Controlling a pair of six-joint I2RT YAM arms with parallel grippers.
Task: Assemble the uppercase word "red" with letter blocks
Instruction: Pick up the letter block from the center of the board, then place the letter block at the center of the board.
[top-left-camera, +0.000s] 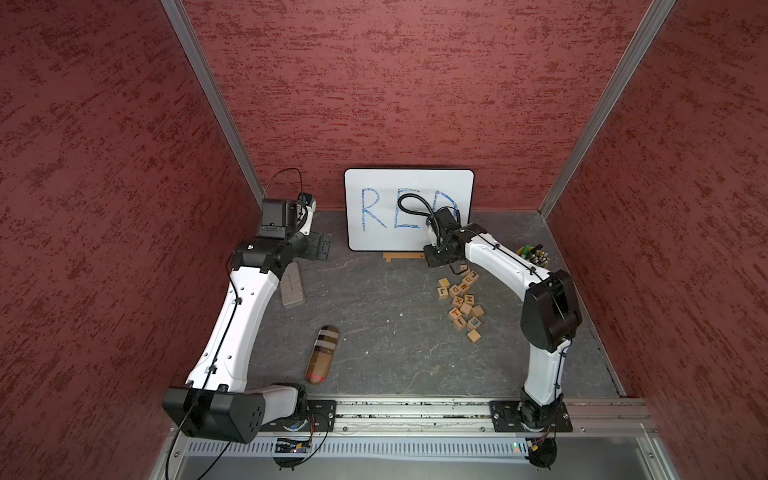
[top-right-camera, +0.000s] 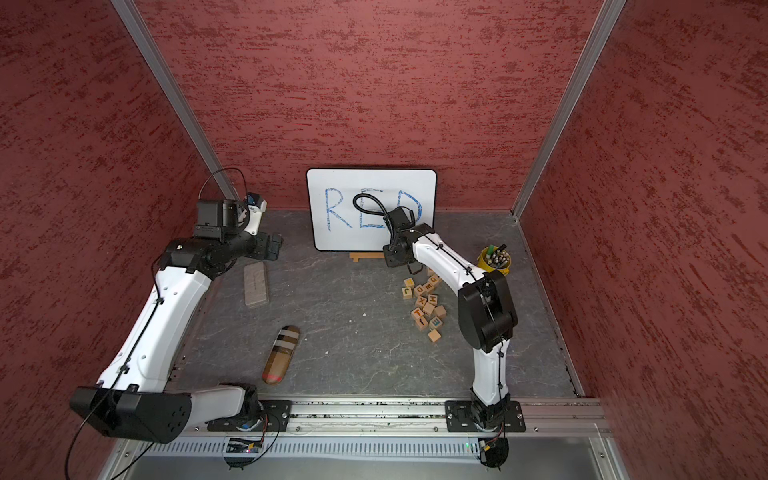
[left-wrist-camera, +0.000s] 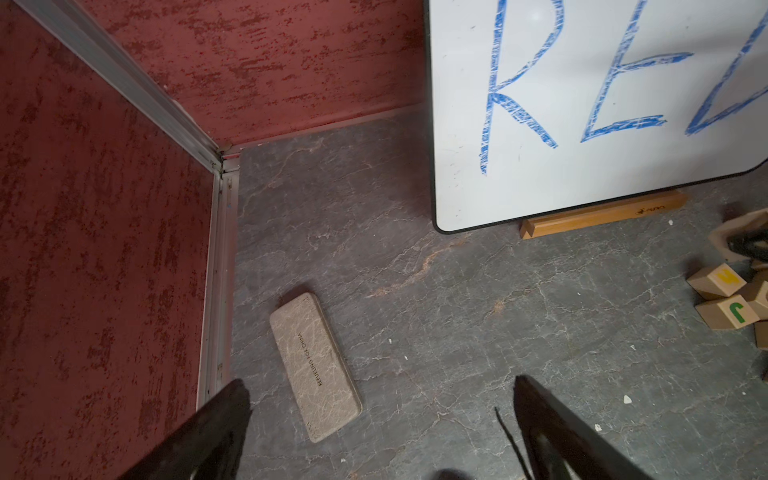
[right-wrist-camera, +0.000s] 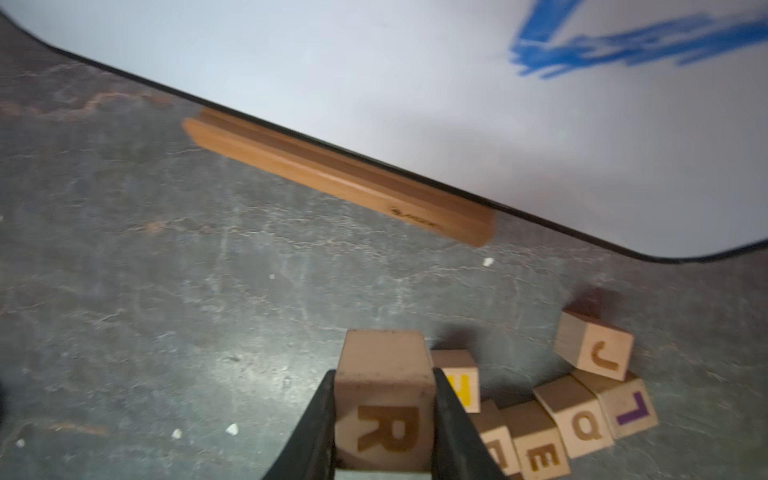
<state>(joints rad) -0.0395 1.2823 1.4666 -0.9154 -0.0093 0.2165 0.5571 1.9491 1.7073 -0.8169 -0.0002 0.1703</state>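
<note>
The task is barely begun: no word is laid out, and the E block (right-wrist-camera: 544, 459) and D block (top-left-camera: 456, 288) are left in the pile (top-left-camera: 461, 299). The R block (right-wrist-camera: 386, 432), a light-wood cube printed with a dark R, is clamped by the right gripper (right-wrist-camera: 384, 374) toward the worktop's (top-left-camera: 374, 332) back edge, right of centre. The left gripper (left-wrist-camera: 380, 384) is held wide open, empty.

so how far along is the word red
Nothing is laid out yet. In hand: the right gripper is shut on the R block. Left to do: the E block and D block lie in the pile. The left gripper is open and empty.
</note>
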